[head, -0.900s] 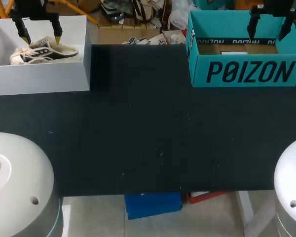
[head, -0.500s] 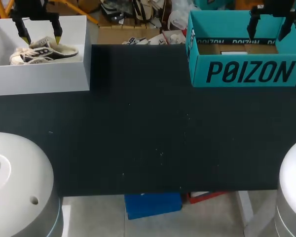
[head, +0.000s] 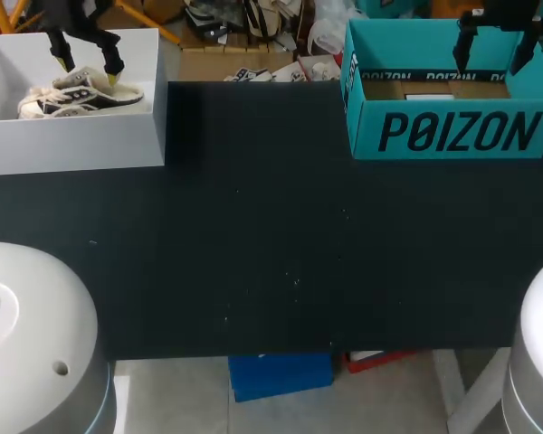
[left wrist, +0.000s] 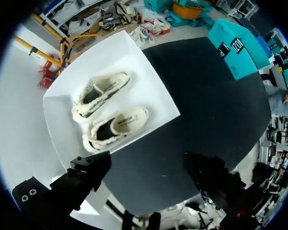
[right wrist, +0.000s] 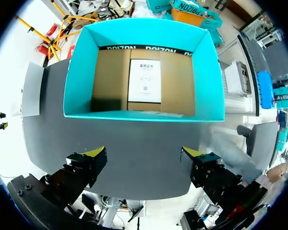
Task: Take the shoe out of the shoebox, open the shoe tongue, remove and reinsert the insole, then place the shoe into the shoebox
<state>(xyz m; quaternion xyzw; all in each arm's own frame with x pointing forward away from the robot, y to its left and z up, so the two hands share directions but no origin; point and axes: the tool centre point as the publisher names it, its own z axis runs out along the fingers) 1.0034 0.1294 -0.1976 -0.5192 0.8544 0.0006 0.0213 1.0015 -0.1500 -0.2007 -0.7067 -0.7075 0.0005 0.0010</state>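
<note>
Two cream shoes with black trim [head: 80, 94] lie side by side in a white open box [head: 72, 145] at the table's far left. My left gripper [head: 89, 70] hangs open just above them, its yellow tips over the right-hand shoe. In the left wrist view both shoes [left wrist: 105, 109] lie in the white box [left wrist: 153, 91] ahead of the open gripper [left wrist: 146, 167]. My right gripper [head: 491, 61] is open above the teal shoebox [head: 452, 131] at the far right. In the right wrist view the teal shoebox [right wrist: 81, 72] holds only a white label [right wrist: 145, 79], ahead of the gripper [right wrist: 144, 153].
The dark table top [head: 271, 244] stretches between the two boxes. The table's front edge [head: 290, 351] runs across the near side.
My left gripper has turned and shifted a little right over the shoes. The right arm and both boxes stay put.
</note>
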